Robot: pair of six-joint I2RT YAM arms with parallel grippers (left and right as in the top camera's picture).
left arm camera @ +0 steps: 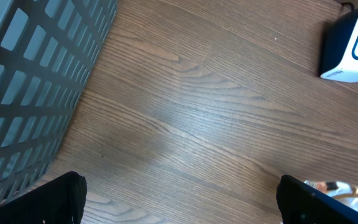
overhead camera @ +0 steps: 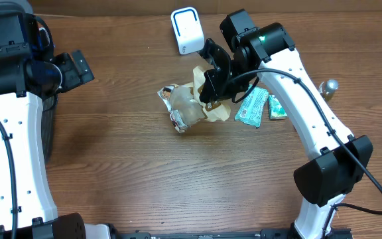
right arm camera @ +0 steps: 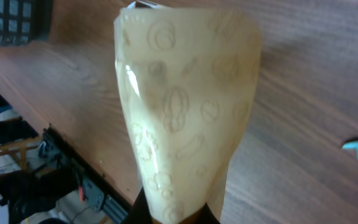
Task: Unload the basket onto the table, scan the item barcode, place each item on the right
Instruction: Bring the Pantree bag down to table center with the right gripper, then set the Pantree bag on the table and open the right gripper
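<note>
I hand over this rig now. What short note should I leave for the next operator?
Left gripper: open, empty, near the basket.
Right gripper: shut on the cream pouch, close to the scanner.
Two teal packets lie on the table.
Done: pouch gripped.
Left: show its barcode to the scanner; no barcode is visible yet.
</note>
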